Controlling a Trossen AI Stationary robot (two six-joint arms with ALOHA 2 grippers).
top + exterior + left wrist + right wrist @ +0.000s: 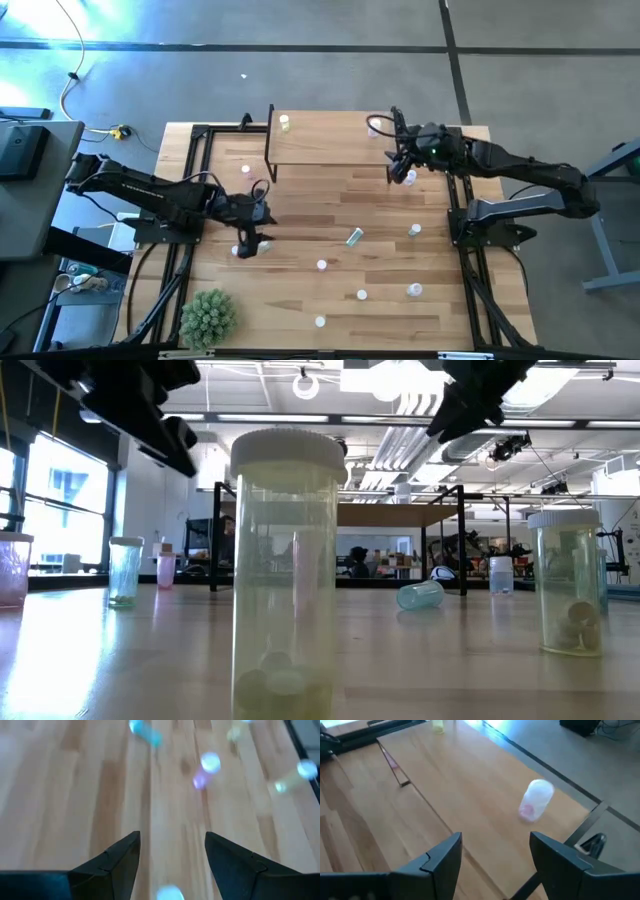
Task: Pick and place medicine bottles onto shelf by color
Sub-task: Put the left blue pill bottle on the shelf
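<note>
The shelf stands at the table's far middle. It bears a yellow bottle at its far left and a pink bottle near its far right corner. My right gripper hovers open above the shelf's right end, short of the pink bottle, with nothing between its fingers. My left gripper hangs open above the table's left part, tilted down. A pale-capped bottle stands upright on the table just beneath it. Several more bottles stand about the table's middle, and a green one lies on its side.
A spiky green plant stands at the near left corner. One bottle stands by the shelf's near right leg, another left of the shelf. Black frame rails run along both table sides. Bare wood lies between the shelf and the scattered bottles.
</note>
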